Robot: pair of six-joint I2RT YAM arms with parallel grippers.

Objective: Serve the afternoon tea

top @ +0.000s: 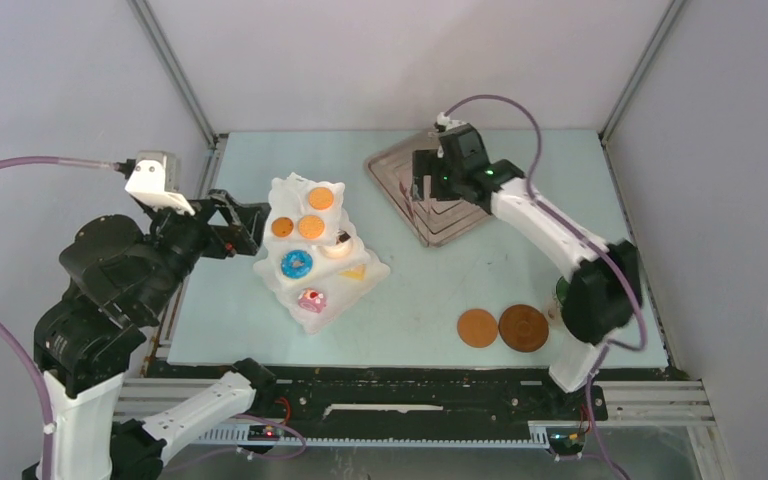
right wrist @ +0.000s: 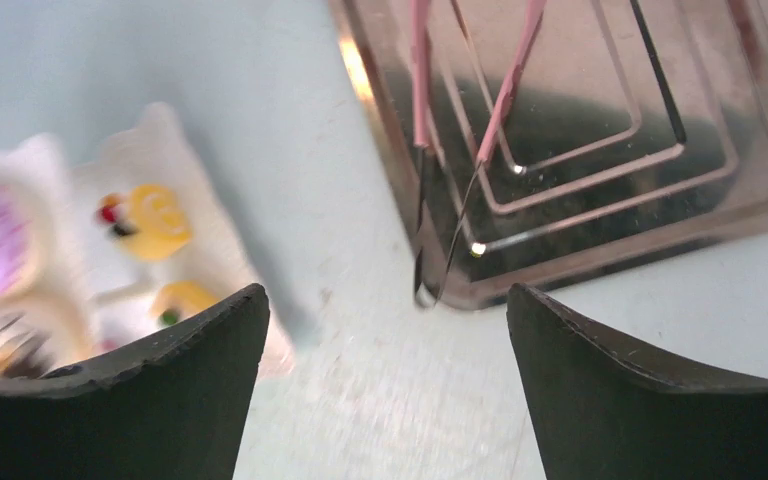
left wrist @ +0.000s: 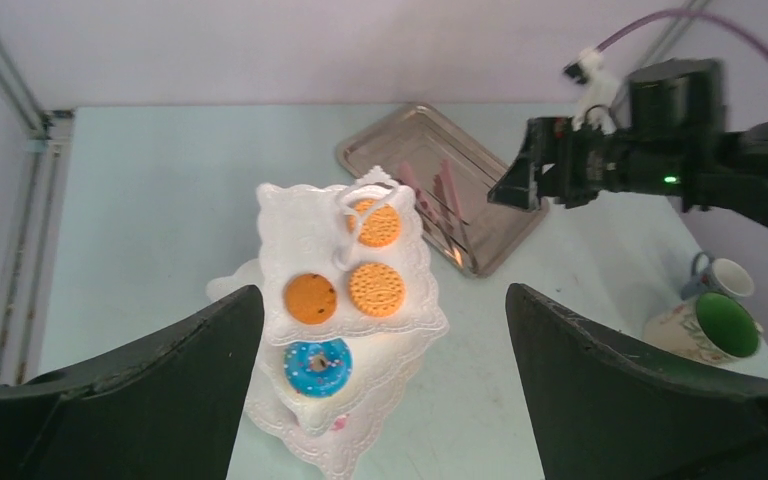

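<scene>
The white three-tier stand (top: 278, 268) stands left of centre. Its top tier holds three orange biscuits (top: 310, 227). Lower tiers hold a blue doughnut (top: 296, 264), a pink doughnut (top: 311, 299) and a yellow cake slice (top: 354, 271). My left gripper (top: 250, 228) is open and empty just left of the stand, which shows between its fingers in the left wrist view (left wrist: 300, 220). My right gripper (top: 425, 190) is open and empty above the silver tray. Two brown coasters (top: 500, 328) lie front right. The green-lined mug (left wrist: 725, 330) and small white cup (left wrist: 725, 277) stand at the right edge.
The silver metal tray (top: 395, 170) sits at the back centre with the pink tongs (right wrist: 420, 90) lying in it. In the top view my right arm hides most of the mug. Grey walls and metal frame posts border the mat.
</scene>
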